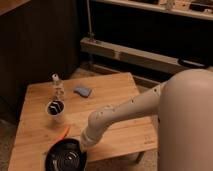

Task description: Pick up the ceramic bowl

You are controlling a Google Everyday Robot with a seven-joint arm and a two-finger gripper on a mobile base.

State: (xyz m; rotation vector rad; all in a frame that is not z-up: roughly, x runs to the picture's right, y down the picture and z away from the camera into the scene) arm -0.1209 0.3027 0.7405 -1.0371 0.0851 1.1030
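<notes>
Since the bowl (66, 157) is judged heavy, stiff, glossy and breakable, its rim (right edge, just below the claw (84, 143)) should be pinched; the claw's opening cannot be told.

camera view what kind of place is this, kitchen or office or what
Probably an indoor lab or office corner: a low wooden table holds the ceramic bowl, a white cup and a small bottle, with dark shelving behind. The gripper is at the bowl's rim.
</notes>
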